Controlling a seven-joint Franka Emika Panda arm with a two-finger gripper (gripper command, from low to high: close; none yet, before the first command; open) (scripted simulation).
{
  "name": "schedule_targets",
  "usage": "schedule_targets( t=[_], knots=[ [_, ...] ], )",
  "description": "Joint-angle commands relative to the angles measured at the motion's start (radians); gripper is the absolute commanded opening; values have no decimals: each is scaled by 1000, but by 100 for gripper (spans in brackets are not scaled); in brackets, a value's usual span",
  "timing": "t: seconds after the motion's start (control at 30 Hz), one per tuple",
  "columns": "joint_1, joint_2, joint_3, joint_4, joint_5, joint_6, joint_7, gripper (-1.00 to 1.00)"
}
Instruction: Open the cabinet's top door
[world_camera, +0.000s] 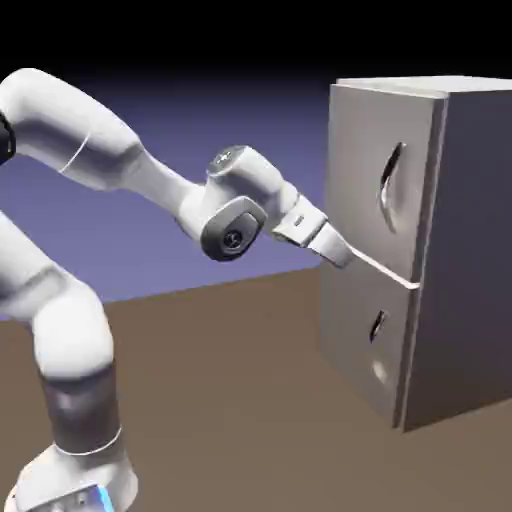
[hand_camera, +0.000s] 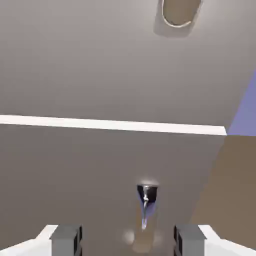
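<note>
A white, round-jointed robot arm (world_camera: 82, 130) rises at the exterior view's left and reaches right, its two-finger gripper (world_camera: 338, 256) angled downward near the front of a tall, boxy grey cabinet (world_camera: 465, 250) at the exterior view's right. The hand view alone shows the two small grey fingertips (hand_camera: 66, 241), wide apart on either side of the bottom middle, with nothing clamped between them; the exterior view does not show that spacing. The hand view also faces the cabinet front squarely, while the exterior view adds the cabinet's dark side and pale top. A plain brown floor-like surface (world_camera: 200, 400) spreads beneath arm and cabinet, backed by a blue-violet backdrop (world_camera: 290, 120) that darkens to black above. The top door (world_camera: 360, 170), a flat, taller grey panel, sits in the upper part of the cabinet front, flush above the lower panel, its long, curved, vertical handle (world_camera: 390, 185) set toward the panel's right side, dark with a bright glint. A thin white strip (world_camera: 385, 270) runs between the two panels, and below it the shorter grey lower panel (world_camera: 360, 330) carries a smaller dark, curved handle (world_camera: 378, 326), also toward the right.
</note>
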Motion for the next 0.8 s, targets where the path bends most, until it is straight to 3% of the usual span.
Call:
schedule_targets(
  t=[0.0, 0.77],
  knots=[
    [13, -4, -14, 5, -44, -4, -13, 0],
    [322, -99, -325, 127, -1044, -100, -320, 0]
  ],
)
